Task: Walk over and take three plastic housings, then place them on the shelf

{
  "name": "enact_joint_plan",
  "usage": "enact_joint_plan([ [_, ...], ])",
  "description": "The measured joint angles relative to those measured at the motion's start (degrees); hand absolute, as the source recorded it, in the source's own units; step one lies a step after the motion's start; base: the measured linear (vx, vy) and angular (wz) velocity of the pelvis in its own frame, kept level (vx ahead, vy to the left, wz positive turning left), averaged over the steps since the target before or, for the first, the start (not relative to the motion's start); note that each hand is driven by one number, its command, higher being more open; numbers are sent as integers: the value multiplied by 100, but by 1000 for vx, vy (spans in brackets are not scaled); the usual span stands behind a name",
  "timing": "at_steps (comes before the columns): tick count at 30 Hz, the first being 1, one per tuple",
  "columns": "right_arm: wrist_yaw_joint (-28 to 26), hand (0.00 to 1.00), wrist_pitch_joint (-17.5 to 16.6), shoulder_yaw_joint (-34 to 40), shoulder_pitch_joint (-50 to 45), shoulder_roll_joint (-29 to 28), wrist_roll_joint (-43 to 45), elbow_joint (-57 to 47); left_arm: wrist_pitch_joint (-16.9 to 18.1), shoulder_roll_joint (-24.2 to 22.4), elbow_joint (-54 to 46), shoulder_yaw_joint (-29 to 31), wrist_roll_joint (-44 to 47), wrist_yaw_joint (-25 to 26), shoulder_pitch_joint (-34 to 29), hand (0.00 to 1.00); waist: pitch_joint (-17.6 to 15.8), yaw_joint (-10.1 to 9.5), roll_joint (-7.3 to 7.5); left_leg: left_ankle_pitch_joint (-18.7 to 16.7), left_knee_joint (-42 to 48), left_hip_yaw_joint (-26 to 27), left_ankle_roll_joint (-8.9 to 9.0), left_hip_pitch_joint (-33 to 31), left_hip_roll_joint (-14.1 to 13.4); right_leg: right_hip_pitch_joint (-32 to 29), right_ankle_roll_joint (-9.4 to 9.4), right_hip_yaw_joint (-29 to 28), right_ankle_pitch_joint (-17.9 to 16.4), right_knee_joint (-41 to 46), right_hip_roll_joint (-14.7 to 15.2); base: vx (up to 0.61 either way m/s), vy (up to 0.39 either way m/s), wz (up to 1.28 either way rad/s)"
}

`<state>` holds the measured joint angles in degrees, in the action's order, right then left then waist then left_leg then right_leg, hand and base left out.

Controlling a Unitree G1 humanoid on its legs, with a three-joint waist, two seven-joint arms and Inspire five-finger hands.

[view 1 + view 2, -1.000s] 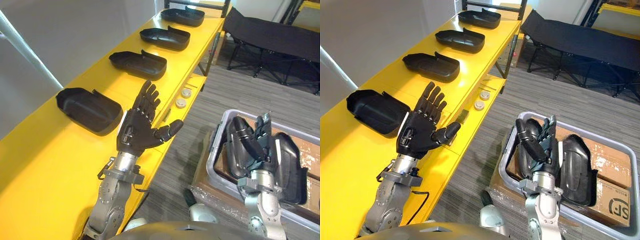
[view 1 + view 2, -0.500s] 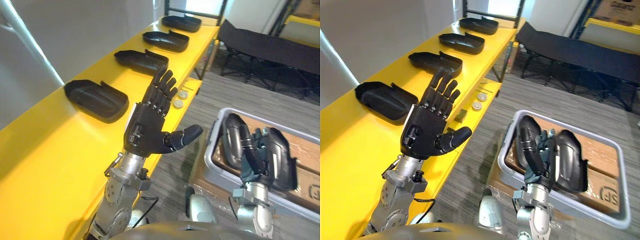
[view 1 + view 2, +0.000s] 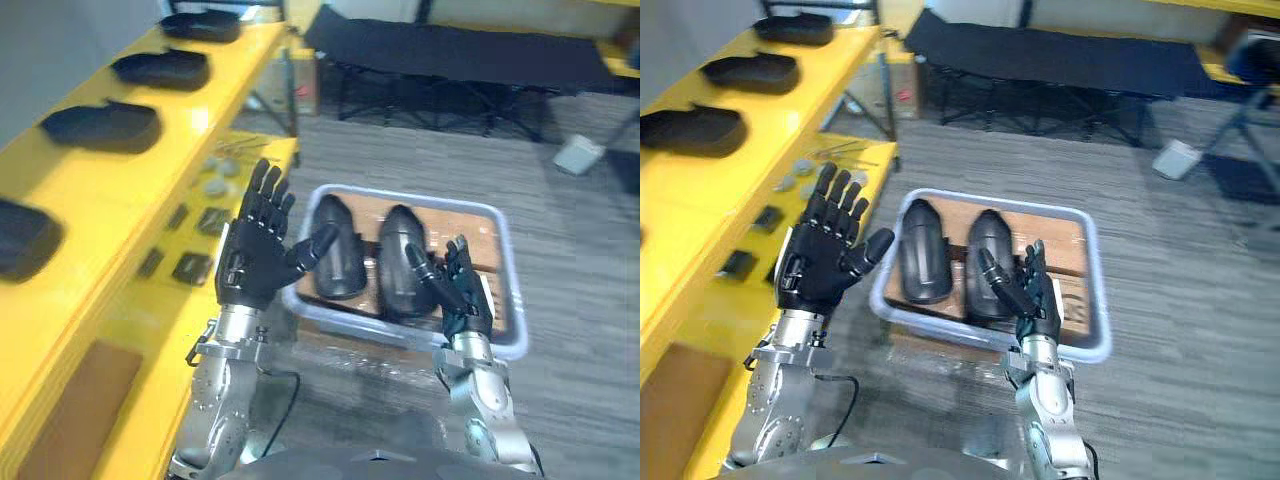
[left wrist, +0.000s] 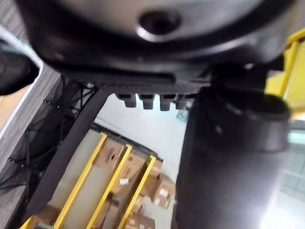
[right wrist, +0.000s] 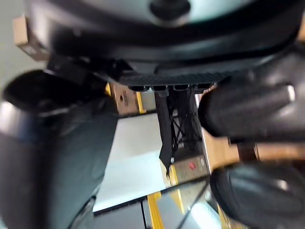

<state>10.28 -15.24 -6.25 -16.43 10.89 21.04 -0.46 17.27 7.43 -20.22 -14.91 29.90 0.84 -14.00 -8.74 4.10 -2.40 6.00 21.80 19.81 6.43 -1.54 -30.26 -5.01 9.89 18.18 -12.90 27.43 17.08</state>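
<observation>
left hand (image 3: 812, 270): fingers straight, empty, beside bin (image 3: 1092, 270) | right hand (image 3: 1032, 300): spread wide, empty, at bin's near rim | two housings (image 3: 922, 262) lie in bin (side by side)

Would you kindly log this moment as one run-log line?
left hand: open, empty | right hand: open, empty | bin: two housings inside | shelf: shelved housings

A long yellow shelf (image 3: 70, 190) runs along the left. Four black housings (image 3: 100, 125) lie on it in a row, well apart. A lower ledge (image 3: 855, 155) carries small round parts (image 3: 800, 170) and dark blocks (image 3: 765, 218). Beside it, over the grey floor (image 3: 1180, 300), a grey bin (image 3: 1090, 260) holds two more housings side by side. A black cot (image 3: 1060, 60) stands beyond.
</observation>
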Motion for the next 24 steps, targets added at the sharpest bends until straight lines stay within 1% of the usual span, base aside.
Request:
enact_joint_plan([
  [1,-26,100,4,135,-107,37,-28,1,-4,-83,155,-61,56,5,137,100,-79,116,-69,402,455,-118,-262,-395,-213,133,-116,75,12,-232,-160,44,-546,-16],
  [2,-13,100,5,278,-281,74,-74,0,-11,-119,304,-236,83,1,216,100,-107,102,-70,30,709,-114,110,-537,-84,248,-216,69,71,-415,-144,35,-330,-15],
  [3,1,100,6,362,-348,74,-137,1,-11,-118,338,-324,73,-18,214,100,-112,85,-81,-171,780,-113,181,-542,86,324,-252,42,92,-503,-139,38,-218,-35],
  [4,10,100,2,464,-387,78,-186,0,3,-117,344,-441,77,-109,139,100,-100,83,-118,-548,861,-173,167,-528,460,419,-300,-25,125,-673,-138,31,-158,-59],
  [5,10,100,-9,477,-365,115,-214,-7,44,-123,330,-478,96,-276,20,100,-74,61,-164,-915,906,-263,170,-532,897,421,-334,-154,149,-753,-167,35,-127,-67],
  [6,10,100,-9,472,-351,135,-246,-15,51,-123,326,-491,96,-348,-27,100,-70,35,-198,-1075,900,-313,176,-534,1095,415,-347,-239,173,-796,-209,31,-31,-76],
  [7,14,100,-14,433,-348,172,-287,-35,51,-122,327,-497,100,-420,-118,100,-23,-28,-289,-1326,822,-426,112,-583,1432,393,-339,-368,222,-897,-324,39,43,-70],
  [8,41,100,-15,390,-355,186,-385,-37,52,-79,330,-485,135,-444,-203,100,-1,-72,-319,-1559,543,-406,-115,-475,1598,375,-318,-462,269,-965,-423,37,76,-59],
  [9,58,100,-16,372,-363,161,-450,-45,52,-48,336,-461,162,-455,-244,100,6,-81,-292,-1598,354,-421,-99,-345,1635,328,-294,-497,287,-982,-437,17,83,-45],
  [10,114,100,-16,367,-355,160,-565,-108,52,-27,357,-429,275,-484,-281,100,22,-109,-260,-1660,-130,-459,-80,-177,1780,235,-233,-592,371,-1072,-442,21,96,-26],
  [11,231,100,-16,365,-335,101,-752,-246,36,1,433,-385,313,-539,-239,100,5,-124,-217,-1557,-447,-394,-14,-176,1935,185,-136,-650,577,-1257,-399,21,88,-23],
  [13,296,100,-13,367,-284,45,-774,-271,27,43,468,-347,169,-508,-233,100,-50,-148,-132,-1513,-516,-316,-54,-196,1976,146,-112,-668,761,-1416,-360,0,89,-18],
  [14,350,100,-2,375,-272,11,-759,-271,18,116,517,-326,12,-502,-206,100,-98,-211,-44,-1512,-513,-276,-61,-207,2000,199,-81,-652,915,-1617,-348,-38,110,-15],
  [16,488,100,82,447,-280,-7,-785,-269,-3,320,575,-329,-171,-486,-149,100,-166,-226,126,-1497,-543,-318,-104,-239,2084,343,-42,-559,1137,-1950,-312,-36,106,5],
  [17,544,100,105,474,-266,-8,-786,-262,-3,366,576,-324,-281,-445,-147,100,-167,-230,163,-1485,-548,-330,-123,-287,2101,336,-47,-547,1196,-2023,-308,-45,67,18],
  [19,747,100,249,694,-77,-7,-782,-103,-5,474,582,-255,-575,-302,-50,100,-235,-230,284,-1430,-497,-450,-196,-604,2170,268,-51,-398,1409,-2299,-294,-74,45,22],
  [20,806,100,268,771,48,-7,-781,51,-5,487,589,-238,-575,-264,-5,100,-262,-247,319,-1423,-478,-457,-198,-678,2174,229,-47,-388,1456,-2352,-295,-102,29,17],
  [21,933,100,373,936,346,-6,-777,399,-4,484,591,-200,-573,-199,70,100,-323,-269,350,-1403,-408,-505,-214,-831,2179,197,-60,-345,1551,-2476,-316,-114,16,12],
  [23,1165,100,463,1188,832,2,-778,974,-4,484,591,-137,-575,-148,187,100,-483,-300,372,-1367,-366,-578,-228,-969,2186,192,-69,-268,1643,-2595,-327,-135,10,16],
  [24,1344,100,481,1332,1111,32,-778,1269,-3,483,587,-121,-582,-150,276,100,-606,-347,365,-1344,-338,-613,-225,-1036,2191,191,-78,-239,1702,-2668,-338,-134,-5,12],
])
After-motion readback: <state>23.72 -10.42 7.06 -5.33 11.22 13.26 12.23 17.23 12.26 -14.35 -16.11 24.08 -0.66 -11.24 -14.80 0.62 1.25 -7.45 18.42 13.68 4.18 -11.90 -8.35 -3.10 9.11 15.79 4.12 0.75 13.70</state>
